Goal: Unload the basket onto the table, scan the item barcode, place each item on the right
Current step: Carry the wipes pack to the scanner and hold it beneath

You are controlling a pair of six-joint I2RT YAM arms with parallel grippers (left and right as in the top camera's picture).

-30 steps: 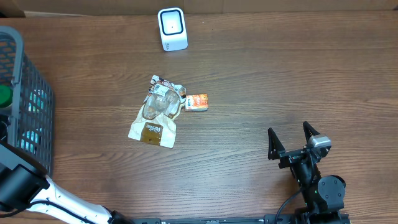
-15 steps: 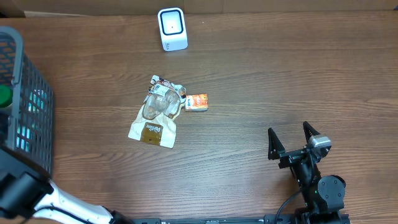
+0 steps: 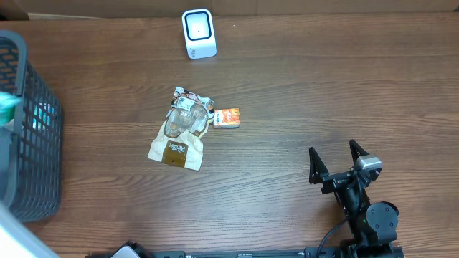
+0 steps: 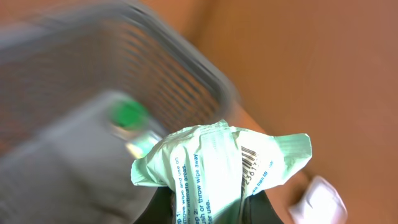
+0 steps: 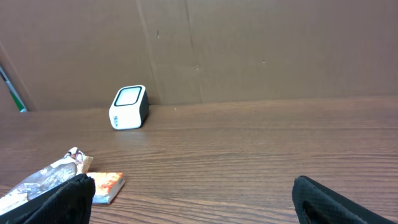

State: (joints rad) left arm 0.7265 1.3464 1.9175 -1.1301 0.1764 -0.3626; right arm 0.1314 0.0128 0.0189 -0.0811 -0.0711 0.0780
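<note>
The left pincer clenches a green wipes packet.
Beyond it, a basket; right pincer stands released.

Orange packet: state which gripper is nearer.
Right. The right gripper sits open, right of the orange packet and closer to the robot's base; the left gripper holds a green pack over the basket, far left.

I see 1 grey basket at the table's left edge, and 1 crumpled snack bag beside 1 orange packet mid-table.
</note>
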